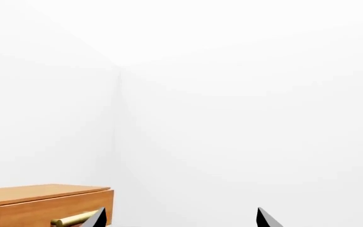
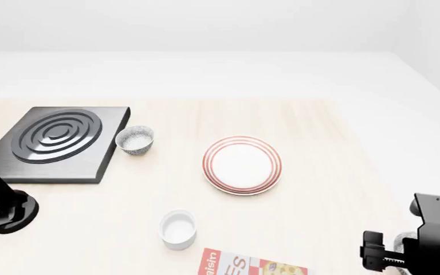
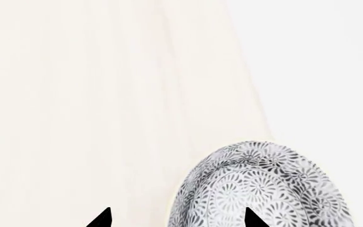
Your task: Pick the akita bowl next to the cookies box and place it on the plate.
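The right gripper (image 3: pixel 175 218), fingers spread and holding nothing, hovers at the lower right of the head view over the grey-white speckled akita bowl (image 3: pixel 260 187), apparently lining up a grasp, with the red-ringed white plate (image 2: pixel 242 164) mid-frame beyond the red-and-white cookies box (image 2: pixel 251 264).

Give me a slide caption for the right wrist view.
Right gripper open above the table, one fingertip over the patterned akita bowl.

Cookies box (image 2: pixel 252 266) cut by head view's bottom edge, only part of lettering shows. Akita bowl (image 3: pixel 263 187) just beside right gripper (image 3: pixel 176 218), cut off at frame edge. Both grippers: only jaw tips in view. Drawer (image 1: pixel 46 208) near left gripper (image 1: pixel 180 220), partly cropped.
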Available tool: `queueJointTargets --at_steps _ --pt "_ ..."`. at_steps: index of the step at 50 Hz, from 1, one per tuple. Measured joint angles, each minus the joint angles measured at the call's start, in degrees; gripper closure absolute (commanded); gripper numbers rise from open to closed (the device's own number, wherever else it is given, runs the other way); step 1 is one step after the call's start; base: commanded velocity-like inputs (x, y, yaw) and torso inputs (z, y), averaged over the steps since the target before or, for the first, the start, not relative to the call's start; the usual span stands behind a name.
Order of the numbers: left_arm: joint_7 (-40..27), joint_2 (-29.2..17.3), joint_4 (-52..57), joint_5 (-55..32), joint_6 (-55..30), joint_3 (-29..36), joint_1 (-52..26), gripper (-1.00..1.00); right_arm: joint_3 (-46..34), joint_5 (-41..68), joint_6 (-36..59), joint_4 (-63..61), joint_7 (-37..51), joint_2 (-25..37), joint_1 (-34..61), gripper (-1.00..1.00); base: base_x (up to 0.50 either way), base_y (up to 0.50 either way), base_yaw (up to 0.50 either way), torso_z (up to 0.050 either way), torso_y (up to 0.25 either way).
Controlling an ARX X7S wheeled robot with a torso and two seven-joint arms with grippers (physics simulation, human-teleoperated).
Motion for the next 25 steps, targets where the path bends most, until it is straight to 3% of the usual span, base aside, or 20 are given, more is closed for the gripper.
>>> queueJointTargets --at_steps 25 --pt "-0.1 -0.1 -0.3 0.1 0.3 0.1 0.2 -1.00 -4.1 -7.6 -4.4 2.3 -5.5 -1.4 -1.6 -1.00 0.00 0.00 0.00 0.000 0.000"
